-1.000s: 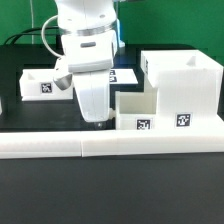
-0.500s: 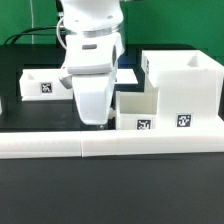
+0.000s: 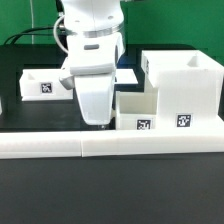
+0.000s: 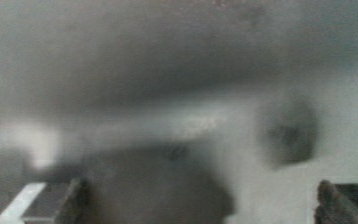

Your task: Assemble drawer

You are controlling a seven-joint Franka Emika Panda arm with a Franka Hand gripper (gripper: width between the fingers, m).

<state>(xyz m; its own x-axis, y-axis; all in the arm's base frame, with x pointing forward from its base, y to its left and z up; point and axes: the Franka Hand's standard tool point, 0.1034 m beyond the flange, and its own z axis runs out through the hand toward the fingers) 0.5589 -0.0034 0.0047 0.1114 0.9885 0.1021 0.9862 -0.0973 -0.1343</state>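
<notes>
A black bench [image 3: 40, 190] carries one white robot arm [image 3: 90, 50] and the loose parts of one white drawer unit.

Drawer parts, largest first:
- One drawer housing [image 3: 185, 85], a tall open-topped box, stands on the exterior view's right, behind the rail.
- One long low white border rail [image 3: 150, 146] runs across the near edge of the scene, with a seam left of centre.
- Two trays, both small open boxes. The near tray [image 3: 132, 108] sits just left of the housing and looks to be touching it. The far tray [image 3: 42, 80] sits well apart at the far left, partly hidden by the arm.

Four black-and-white square tags show: one low on the housing [image 3: 183, 121], one seen edge-on high on its left side, one on the near tray's front [image 3: 143, 125], and one on the far tray's front [image 3: 44, 87].

The arm reaches straight down at centre, between the two trays, its tip low to the bench just behind the rail and just left of the near tray.

In the wrist view the two fingers [image 4: 41, 203] stand wide apart at opposite edges, spread and holding nothing visible. Everything beyond them is a grey-white blur, too soft to identify.
</notes>
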